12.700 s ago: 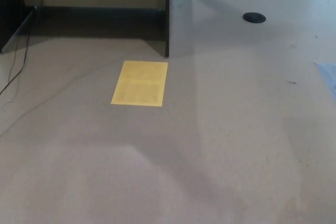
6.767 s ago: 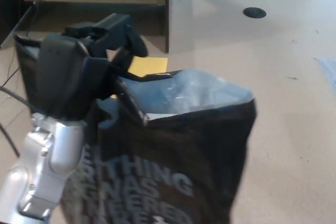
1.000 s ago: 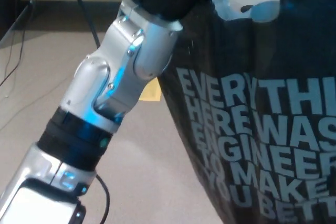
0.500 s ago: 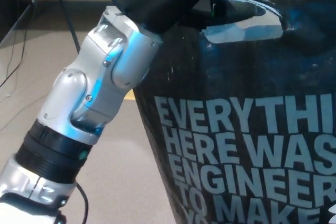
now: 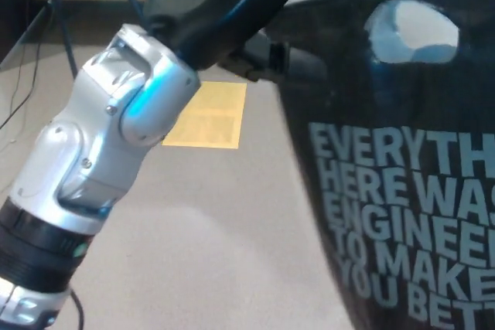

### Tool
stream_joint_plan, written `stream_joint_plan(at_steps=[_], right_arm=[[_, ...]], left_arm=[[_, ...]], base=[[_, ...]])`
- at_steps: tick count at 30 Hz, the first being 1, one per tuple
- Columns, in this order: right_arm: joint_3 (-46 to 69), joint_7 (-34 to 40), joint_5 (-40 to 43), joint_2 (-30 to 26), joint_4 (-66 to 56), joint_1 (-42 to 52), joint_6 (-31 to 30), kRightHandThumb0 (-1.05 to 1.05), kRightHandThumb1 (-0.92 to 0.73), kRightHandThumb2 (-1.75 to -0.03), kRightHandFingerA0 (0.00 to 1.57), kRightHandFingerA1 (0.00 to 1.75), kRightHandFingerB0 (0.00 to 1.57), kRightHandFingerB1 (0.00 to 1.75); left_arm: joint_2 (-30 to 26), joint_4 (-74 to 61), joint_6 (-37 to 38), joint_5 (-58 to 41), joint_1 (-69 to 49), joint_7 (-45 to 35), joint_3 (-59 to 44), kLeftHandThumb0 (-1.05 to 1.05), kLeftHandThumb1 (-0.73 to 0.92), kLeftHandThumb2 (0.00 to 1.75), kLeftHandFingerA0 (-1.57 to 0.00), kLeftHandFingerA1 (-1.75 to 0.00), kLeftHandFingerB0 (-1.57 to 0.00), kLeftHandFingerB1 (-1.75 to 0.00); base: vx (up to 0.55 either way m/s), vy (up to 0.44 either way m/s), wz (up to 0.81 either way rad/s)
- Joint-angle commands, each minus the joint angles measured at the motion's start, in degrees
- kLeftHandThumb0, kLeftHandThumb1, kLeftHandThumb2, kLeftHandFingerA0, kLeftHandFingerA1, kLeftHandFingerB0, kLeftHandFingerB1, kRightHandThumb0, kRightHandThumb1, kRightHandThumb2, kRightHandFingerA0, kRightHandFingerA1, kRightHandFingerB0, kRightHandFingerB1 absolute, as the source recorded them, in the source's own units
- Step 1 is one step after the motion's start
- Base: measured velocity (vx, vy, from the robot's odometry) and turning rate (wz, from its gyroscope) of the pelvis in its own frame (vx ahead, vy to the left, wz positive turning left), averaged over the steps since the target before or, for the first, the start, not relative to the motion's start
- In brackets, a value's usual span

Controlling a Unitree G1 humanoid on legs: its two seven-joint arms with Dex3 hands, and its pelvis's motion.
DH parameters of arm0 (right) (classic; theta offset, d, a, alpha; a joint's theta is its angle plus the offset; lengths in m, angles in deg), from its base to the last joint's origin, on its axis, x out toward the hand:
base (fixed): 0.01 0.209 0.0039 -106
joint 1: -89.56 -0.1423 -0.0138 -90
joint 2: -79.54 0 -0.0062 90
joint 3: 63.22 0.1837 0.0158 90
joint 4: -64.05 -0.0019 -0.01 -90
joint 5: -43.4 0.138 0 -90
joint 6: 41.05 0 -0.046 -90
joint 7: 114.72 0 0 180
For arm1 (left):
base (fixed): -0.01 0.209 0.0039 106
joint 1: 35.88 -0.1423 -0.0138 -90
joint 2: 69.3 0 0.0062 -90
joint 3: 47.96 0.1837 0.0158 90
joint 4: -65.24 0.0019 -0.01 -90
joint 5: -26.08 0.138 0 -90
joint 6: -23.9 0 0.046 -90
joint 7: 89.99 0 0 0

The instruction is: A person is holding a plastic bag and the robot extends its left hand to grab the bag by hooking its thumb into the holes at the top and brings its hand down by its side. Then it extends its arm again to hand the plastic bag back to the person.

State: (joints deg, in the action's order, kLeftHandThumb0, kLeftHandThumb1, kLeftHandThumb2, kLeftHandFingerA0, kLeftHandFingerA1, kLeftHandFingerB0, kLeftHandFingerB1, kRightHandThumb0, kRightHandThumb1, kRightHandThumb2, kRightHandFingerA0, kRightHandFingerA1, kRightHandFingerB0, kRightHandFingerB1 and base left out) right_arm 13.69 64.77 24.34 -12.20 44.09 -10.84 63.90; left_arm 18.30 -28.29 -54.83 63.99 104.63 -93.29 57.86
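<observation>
I'm seeing the left hand point(image 5: 220, 5) letting go of the plastic bag point(image 5: 402, 191) near its top edge; can't tell the finger state. Bag is hanging right of the hand, swinging maybe. Risk I'm judging: the handle hole point(image 5: 414, 32) slipping off the thumb.

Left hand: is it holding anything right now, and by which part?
The left hand is letting go of the black plastic bag near its top edge, left of the handle hole. The exact finger position is blurred.
</observation>
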Motion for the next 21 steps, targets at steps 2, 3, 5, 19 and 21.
stream_joint_plan(at_steps=[2,3,5,19,21], right_arm=[[0.05,-1.62,-0.22,-1.61,0.39,-1.32,-0.68,-0.35,-0.69,-0.61,0.66,0.45,0.58,0.4],[0.22,-1.85,-0.05,-1.72,0.38,-1.68,-0.92,-0.35,-0.69,-0.61,0.67,0.44,0.58,0.4],[0.43,-2.0,0.1,-2.05,0.51,-2.16,-1.55,-0.35,-0.69,-0.61,0.67,0.44,0.58,0.4],[1.38,-0.09,0.95,-1.64,1.06,1.68,0.67,-0.33,-0.69,-0.62,0.7,0.47,0.58,0.4],[1.33,0.43,0.73,-1.3,1.11,0.56,0.59,-0.33,-0.69,-0.62,0.71,0.47,0.59,0.4]], left_arm=[[-11.22,-7.65,-8.46,-12.2,-11.32,-24.35,-2.35,-0.74,0.41,0.85,0.0,-0.01,0.0,0.0],[-11.95,-7.57,-6.8,-12.88,-13.58,-22.5,-3.7,-0.7,0.39,0.83,0.0,-0.04,0.0,-0.03],[-11.94,-6.99,-4.12,-14.17,-17.52,-18.71,-5.79,-0.66,0.36,0.81,0.0,-0.08,0.0,-0.09],[-6.59,11.5,18.24,-17.83,-55.28,4.68,-19.73,-0.28,0.17,0.8,-0.09,-0.51,-0.08,-0.49],[-6.61,18.49,21.16,-17.23,-56.66,7.47,-21.03,-0.27,0.2,0.82,-0.09,-0.51,-0.08,-0.5]], base=[[0.0,0.0,0.0],[0.0,0.0,0.0],[0.0,0.0,0.0],[0.0,0.0,0.0],[0.0,0.0,0.0]])
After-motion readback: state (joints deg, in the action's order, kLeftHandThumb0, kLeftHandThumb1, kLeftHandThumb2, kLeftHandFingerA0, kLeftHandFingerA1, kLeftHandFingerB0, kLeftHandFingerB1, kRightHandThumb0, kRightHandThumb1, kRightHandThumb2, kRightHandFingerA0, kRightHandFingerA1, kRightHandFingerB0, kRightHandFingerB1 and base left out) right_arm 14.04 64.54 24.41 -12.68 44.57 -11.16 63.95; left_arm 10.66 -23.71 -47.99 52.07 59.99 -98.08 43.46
